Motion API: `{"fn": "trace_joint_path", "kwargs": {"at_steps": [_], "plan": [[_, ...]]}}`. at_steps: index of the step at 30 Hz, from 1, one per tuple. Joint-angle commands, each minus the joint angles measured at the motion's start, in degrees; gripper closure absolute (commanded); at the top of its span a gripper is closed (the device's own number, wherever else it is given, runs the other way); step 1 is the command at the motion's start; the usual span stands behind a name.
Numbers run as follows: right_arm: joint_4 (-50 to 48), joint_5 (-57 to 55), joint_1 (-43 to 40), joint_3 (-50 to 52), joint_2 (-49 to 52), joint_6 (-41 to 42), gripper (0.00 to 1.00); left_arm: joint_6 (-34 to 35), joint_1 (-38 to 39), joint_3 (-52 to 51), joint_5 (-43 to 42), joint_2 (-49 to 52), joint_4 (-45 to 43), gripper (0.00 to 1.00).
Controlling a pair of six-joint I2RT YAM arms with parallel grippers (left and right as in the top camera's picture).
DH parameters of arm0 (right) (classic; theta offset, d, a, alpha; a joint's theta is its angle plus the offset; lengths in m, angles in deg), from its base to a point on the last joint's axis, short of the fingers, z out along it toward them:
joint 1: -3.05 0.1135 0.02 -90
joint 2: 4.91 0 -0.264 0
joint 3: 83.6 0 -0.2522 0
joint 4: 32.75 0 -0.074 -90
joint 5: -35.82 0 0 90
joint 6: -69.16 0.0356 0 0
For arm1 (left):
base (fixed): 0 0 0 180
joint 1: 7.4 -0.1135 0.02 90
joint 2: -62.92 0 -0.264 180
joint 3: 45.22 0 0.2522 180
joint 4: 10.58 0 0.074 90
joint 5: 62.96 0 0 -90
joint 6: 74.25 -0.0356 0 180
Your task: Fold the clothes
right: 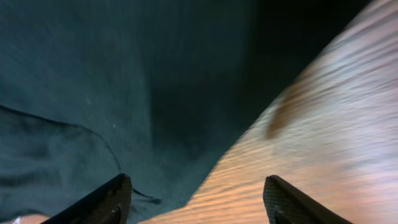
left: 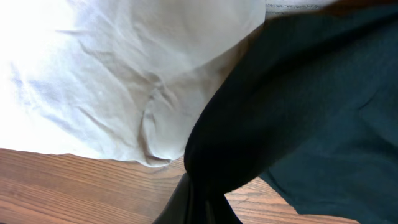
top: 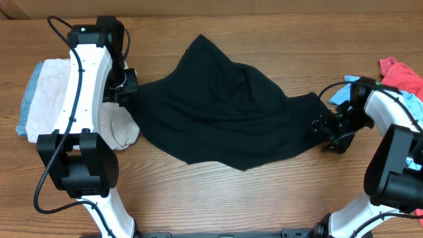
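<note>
The wooden surface (top: 218,198) carried a black T-shirt (top: 218,112), lying rumpled across its middle. The left tool (top: 130,84) was clamped tight on the shirt's left edge, dark cloth bunched between its fingers, just beside a cream garment (top: 49,99). The right tool (top: 328,135) sat low at the shirt's right edge, fingers spread apart and gripping nothing, with cloth and bare wood between them. A red garment (top: 400,73) and a light blue garment (top: 340,94) lay at the right.

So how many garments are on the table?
5: black shirt in the centre; cream garment and pale blue garment stacked far left; red garment and bright blue garment far right. More may be hidden.
</note>
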Motion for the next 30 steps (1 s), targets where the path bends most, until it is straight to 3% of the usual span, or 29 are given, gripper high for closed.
{"fn": "trace_joint_path", "kwargs": {"at_steps": [1,9,12,16,19,22,24,27,30], "plan": [[-1.22,7.45,1.55,2.23,-0.02,-2.86,0.30,0.66,-0.22,0.33,-1.05,0.02,0.11,0.96],[0.48,8.70,7.63,2.69,-0.02,-2.03,0.31,-0.59,-0.22,0.33,-2.64,0.02,-0.55,0.96],[0.72,8.31,10.38,3.08,-0.02,-1.38,0.22,-1.44,-0.22,0.33,-2.64,0.02,-1.20,0.96],[-1.97,5.46,11.80,5.42,-0.02,2.86,0.21,-1.66,-0.22,0.33,-2.67,0.02,-1.18,0.96],[-5.16,5.46,11.85,7.85,-0.02,5.64,0.30,-1.66,-0.22,0.33,-2.67,0.02,-1.18,0.96],[-6.43,5.51,11.85,8.28,-0.04,5.53,0.47,-1.66,-0.22,0.33,-2.67,0.02,-1.22,0.96],[-8.44,5.42,11.78,7.69,-1.36,2.99,0.68,-2.67,-0.22,0.33,-2.64,0.02,-1.25,0.96],[-7.26,2.16,11.67,4.98,-4.63,2.51,0.82,-4.04,-0.22,0.33,-2.62,0.02,-1.44,0.96],[-5.62,-1.84,11.69,1.60,-9.55,2.49,0.88,-4.33,-0.22,0.85,-2.69,-0.11,-1.40,0.96]]}}
